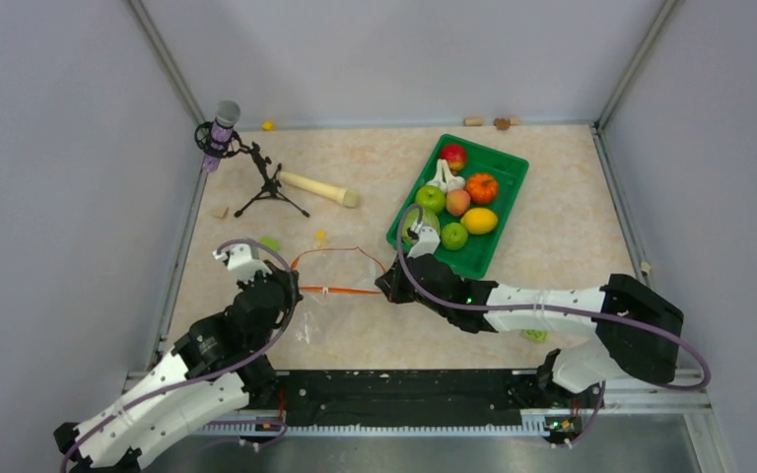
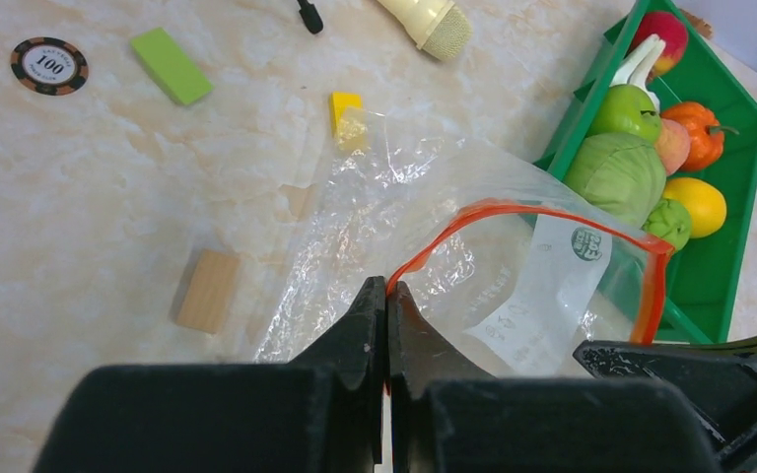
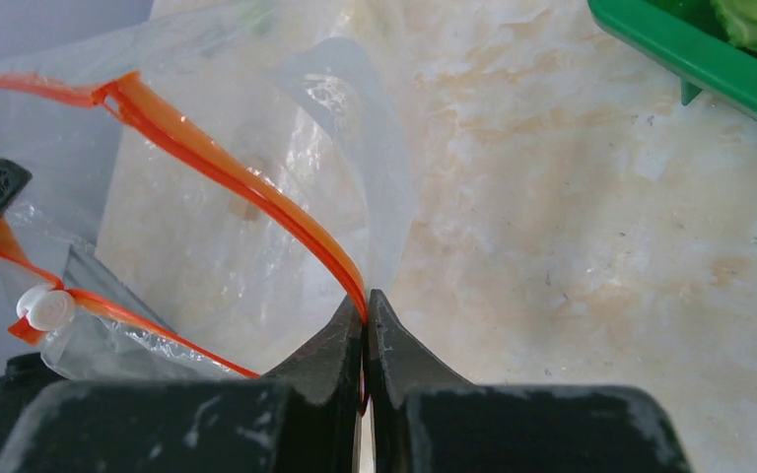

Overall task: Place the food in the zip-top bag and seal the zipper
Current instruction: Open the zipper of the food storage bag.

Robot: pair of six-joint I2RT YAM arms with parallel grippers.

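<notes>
Tray (image 1: 511, 189) with food (image 1: 458, 202) sits beside bag (image 2: 394, 187).

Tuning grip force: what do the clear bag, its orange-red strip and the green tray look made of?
Clear floppy zip-top bag: thin glossy plastic film, crinkled with glare. Orange-red zipper strip: probably stiffer plastic, holds a curve. Green rectangular tray: likely rigid moulded plastic, smooth sheen.

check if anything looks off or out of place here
Nothing spilled or damaged. The bag hangs open, its rim pinched by the left gripper and right gripper. Stray bits lie near it: a yellow cube by its corner, a wooden block, a poker chip.
</notes>
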